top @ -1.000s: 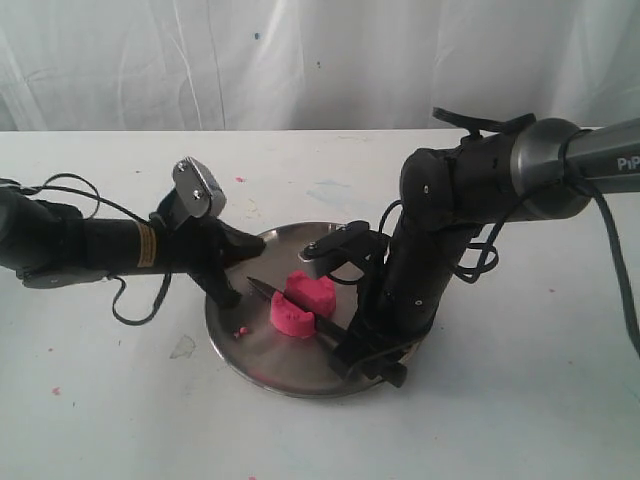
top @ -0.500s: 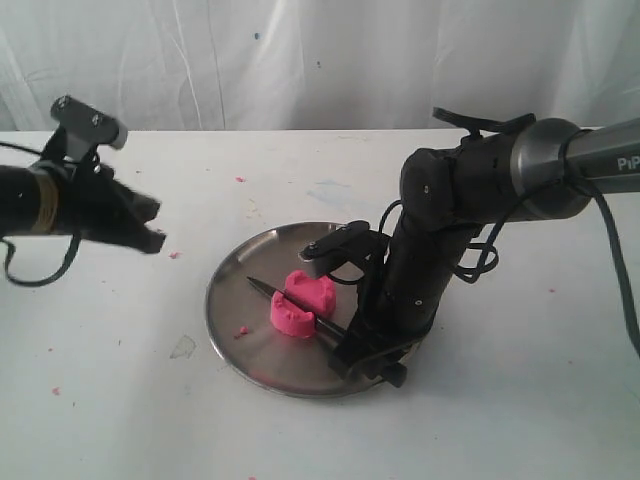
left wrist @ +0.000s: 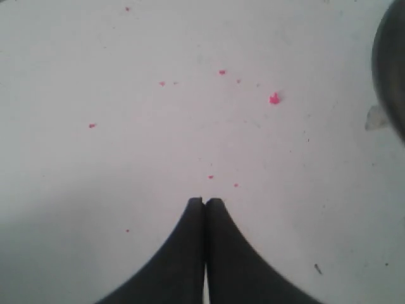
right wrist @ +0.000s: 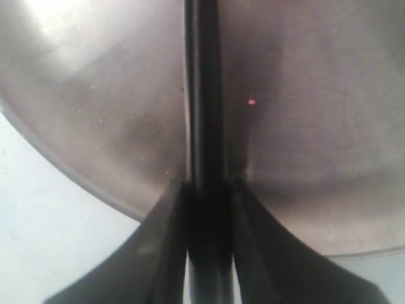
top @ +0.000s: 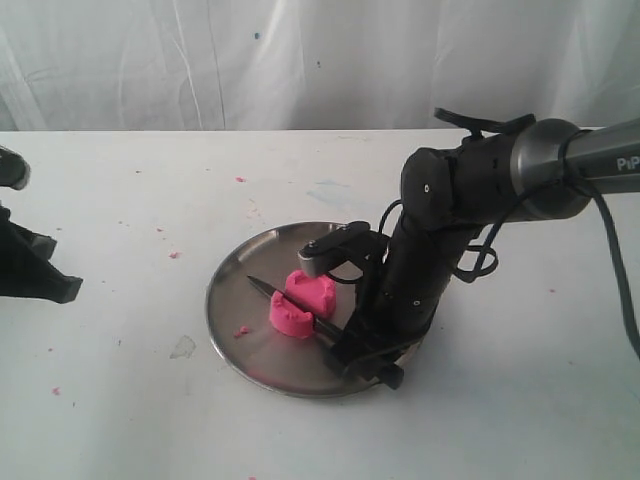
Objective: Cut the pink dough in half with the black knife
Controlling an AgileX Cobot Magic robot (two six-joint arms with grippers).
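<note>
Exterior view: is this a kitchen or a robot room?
Probably a robot test room, not a kitchen: a bare white table speckled with pink crumbs, a white curtain behind, and only a steel plate with pink dough.

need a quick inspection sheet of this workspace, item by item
surface: white table, flecked with pink crumbs; a round steel plate sits on it.
job's things: pink dough on the plate, in two chunks with the black knife lying in the gap, tip poking out on the left side.
clutter: one pink crumb on the plate; a small clear scrap beside the plate.
grippers: right gripper clamps the knife handle at the plate's near edge; left gripper is shut, empty, over bare table far to the left.
cables: black cables loop along the right arm.
surroundings: white draped cloth behind the table.
</note>
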